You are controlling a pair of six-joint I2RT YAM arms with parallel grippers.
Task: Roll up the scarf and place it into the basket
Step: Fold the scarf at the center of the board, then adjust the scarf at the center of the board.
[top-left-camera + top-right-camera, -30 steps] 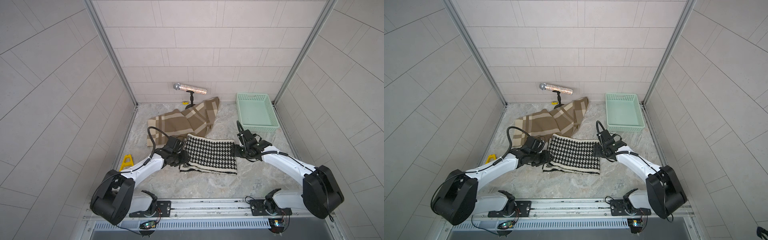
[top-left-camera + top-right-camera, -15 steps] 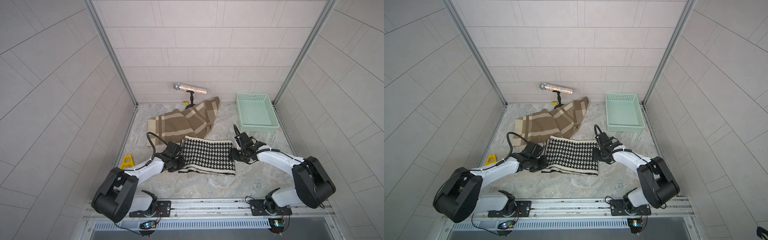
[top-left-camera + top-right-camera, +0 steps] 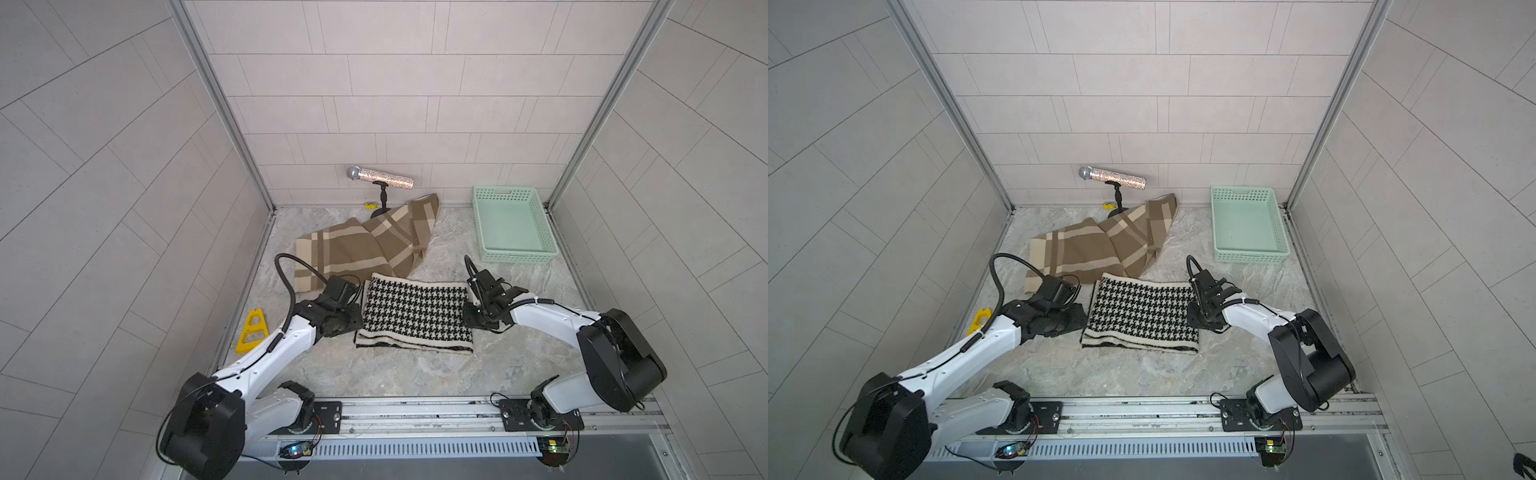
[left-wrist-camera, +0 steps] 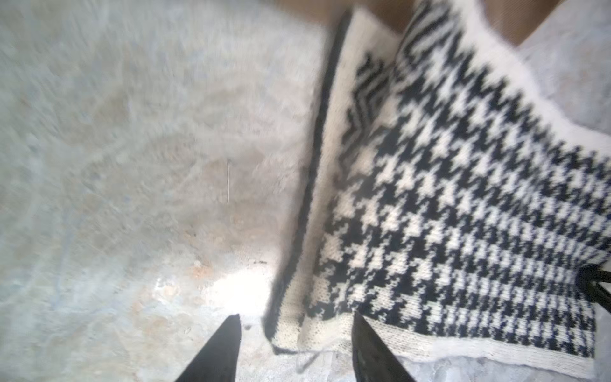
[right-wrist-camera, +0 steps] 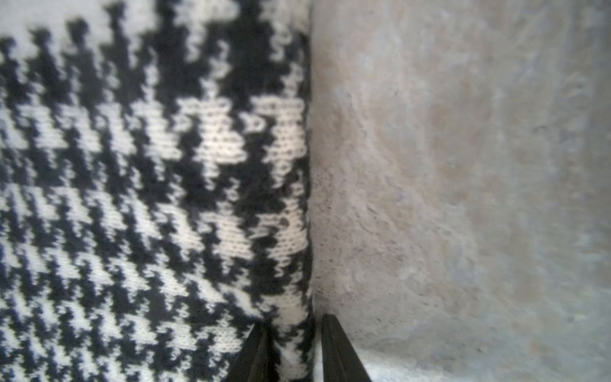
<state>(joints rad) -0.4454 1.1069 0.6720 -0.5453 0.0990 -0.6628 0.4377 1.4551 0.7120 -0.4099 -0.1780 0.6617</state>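
Scarf [image 3: 415, 316]: black-and-white knit, soft and fuzzy, its stitches plain in the right wrist view. Blanket [image 3: 357, 249]: brown checked woven cloth, matt. Basket [image 3: 517, 257]: mint plastic, smooth, with a faint sheen. Floor [image 3: 395, 374]: mottled grey, stone-like, matt. Walls [image 3: 395, 104]: pale matt tiles. Microphone [image 3: 386, 179]: glittering body, metal mesh head. Rail [image 3: 415, 415]: bare, scuffed metal.

Pale grey rectangular tiles cover the back wall [image 3: 395, 104] in level rows. On the left wall [image 3: 104, 166] and the right wall [image 3: 685, 187] flanking me, the same tiles run slanted. An aluminium post [image 3: 220, 104] stands in each back corner. The table [image 3: 395, 374] under me is matte, grey-beige marbled stone. The light is soft and even, with only faint shadows.
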